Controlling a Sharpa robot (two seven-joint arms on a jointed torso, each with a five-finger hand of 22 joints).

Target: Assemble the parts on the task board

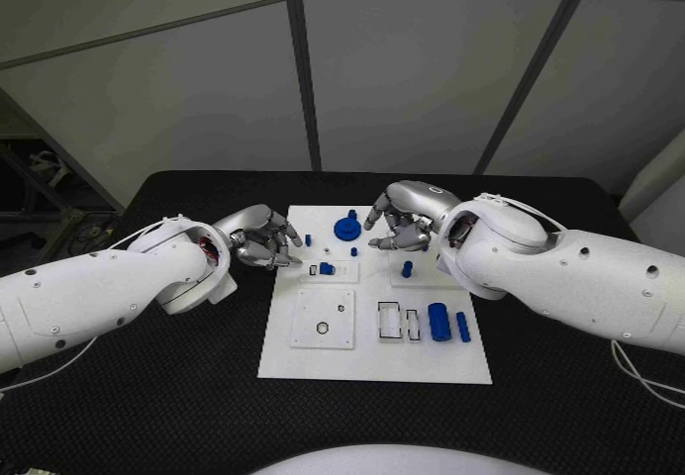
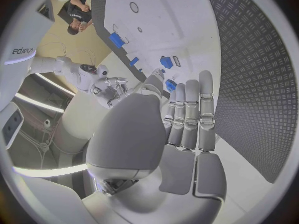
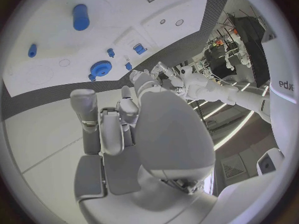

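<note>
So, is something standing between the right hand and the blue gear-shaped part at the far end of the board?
Nothing visible does. The right hand hovers beside the blue gear-shaped part, with bare task board between them.

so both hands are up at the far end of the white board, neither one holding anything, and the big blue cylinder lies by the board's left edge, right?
One thing is wrong: the big blue cylinder lies by the right edge of the task board, as the head view shows. The rest stands: the left hand and right hand are at the far end, holding nothing.
</note>
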